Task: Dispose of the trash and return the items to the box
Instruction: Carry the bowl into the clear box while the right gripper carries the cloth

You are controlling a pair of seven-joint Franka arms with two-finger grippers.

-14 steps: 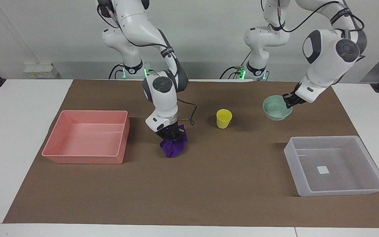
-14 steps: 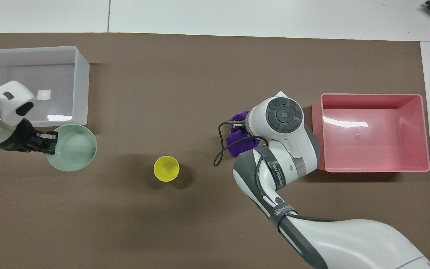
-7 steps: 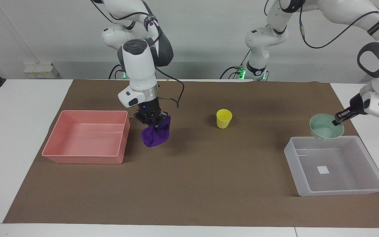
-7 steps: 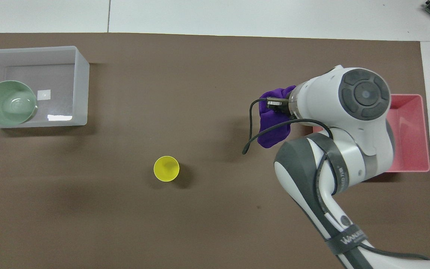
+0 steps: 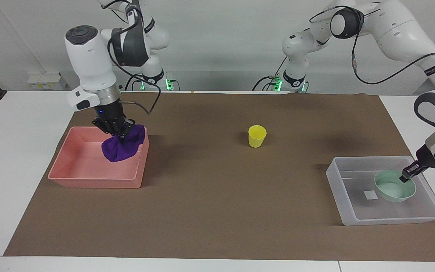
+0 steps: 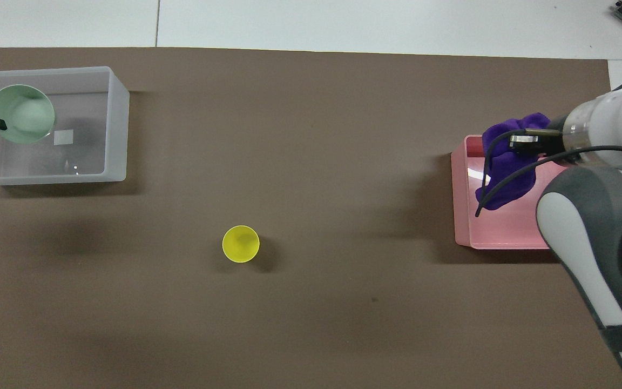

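Observation:
My right gripper [image 5: 114, 130] is shut on the purple cloth wad [image 5: 121, 146] and holds it hanging over the pink bin [image 5: 89, 182], near the bin's end toward the table's middle. In the overhead view the cloth [image 6: 505, 167] hangs from this gripper [image 6: 524, 139] over the pink bin [image 6: 462, 216]. My left gripper [image 5: 406, 176] is shut on the rim of the mint-green bowl [image 5: 393, 187] and holds it inside the clear box [image 5: 334, 185], low over its floor. The yellow cup [image 5: 257, 136] stands upright alone on the mat.
The white sticker [image 5: 371, 195] on the box floor shows beside the bowl. A brown mat [image 5: 217, 211] covers the table. The pink bin stands at the right arm's end and the clear box [image 6: 119, 124] at the left arm's end.
My right gripper lifted the purple cloth off the mat and carried it over the pink bin. My left gripper carried the bowl from the mat and lowered it into the clear box.

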